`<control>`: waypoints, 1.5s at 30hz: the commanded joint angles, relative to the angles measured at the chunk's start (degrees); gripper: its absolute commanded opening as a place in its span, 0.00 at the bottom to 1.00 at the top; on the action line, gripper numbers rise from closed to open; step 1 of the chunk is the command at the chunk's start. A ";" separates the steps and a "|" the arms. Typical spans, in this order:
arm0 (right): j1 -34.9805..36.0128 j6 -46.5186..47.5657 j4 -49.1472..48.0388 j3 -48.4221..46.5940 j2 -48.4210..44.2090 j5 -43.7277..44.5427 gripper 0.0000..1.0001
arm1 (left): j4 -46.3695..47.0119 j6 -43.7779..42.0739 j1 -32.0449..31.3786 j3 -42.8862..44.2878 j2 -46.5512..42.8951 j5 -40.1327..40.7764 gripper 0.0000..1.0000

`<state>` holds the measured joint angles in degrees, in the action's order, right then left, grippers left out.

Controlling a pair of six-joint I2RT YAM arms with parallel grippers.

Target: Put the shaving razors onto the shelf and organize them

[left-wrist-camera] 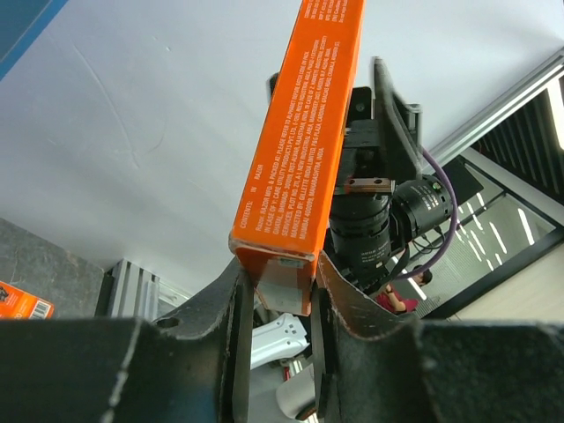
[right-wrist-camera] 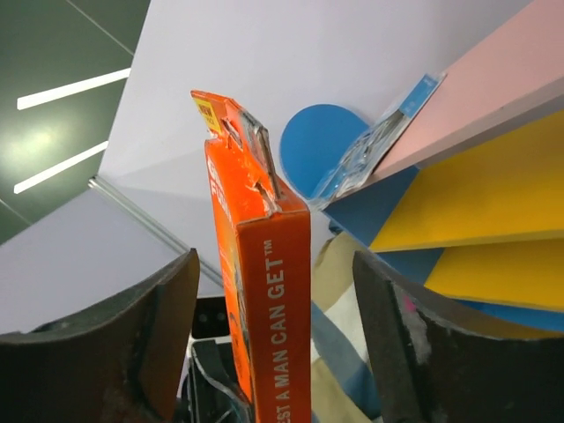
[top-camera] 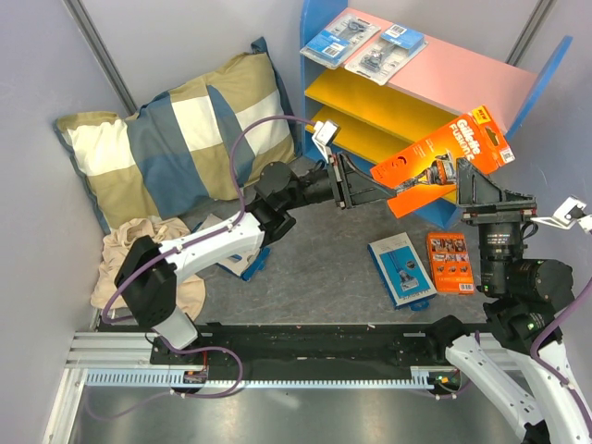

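Right now my left jaws pinch the lower end of a long orange cardboard razor box (top-camera: 444,155) printed with a razor picture. In the left wrist view its narrow end sits wedged between the two dark fingers (left-wrist-camera: 211,326). That box hangs in the air in front of the small slanted shelf (top-camera: 313,65) with blue side panels. It is tilted so that its yellow-tagged hanging end points up and to the right, and from above it crosses the front of the yellow-orange lower boards. My right jaws stand spread around the upper end of the same box: the right wrist view shows a clear gap between the box and each finger (right-wrist-camera: 150,326), so they do not touch it. On the pink top board lies a clear blister razor pack on a light-blue card (top-camera: 338,37) near the left panel, with a second blister pack (top-camera: 387,48) just beside it on its right. Down on the grey tabletop (top-camera: 324,259), a flat blue-and-white razor box (top-camera: 402,268) lies just beside a smaller orange razor box (top-camera: 450,262), both near my right arm. A plaid pillow in blue, tan and cream (top-camera: 176,139) leans in the far left corner, and a crumpled beige cloth (top-camera: 139,254) lies in front of it, next to my left arm.
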<state>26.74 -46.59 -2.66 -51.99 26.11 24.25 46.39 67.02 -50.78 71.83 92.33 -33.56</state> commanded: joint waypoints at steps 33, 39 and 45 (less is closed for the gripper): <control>-0.02 7.04 14.61 -1.19 -7.39 9.76 0.98 | -15.80 1.35 12.64 21.93 4.07 6.85 0.02; -0.02 8.70 15.31 -1.19 -8.09 10.73 0.98 | -18.00 -0.48 12.90 21.95 5.93 1.67 0.02; -0.02 10.38 15.40 -1.27 -8.09 11.70 0.98 | -20.64 -4.71 13.78 14.40 4.00 -7.12 0.02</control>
<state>26.76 -38.50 12.47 -51.99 18.41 34.59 26.22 66.30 -37.56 90.54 98.63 -33.74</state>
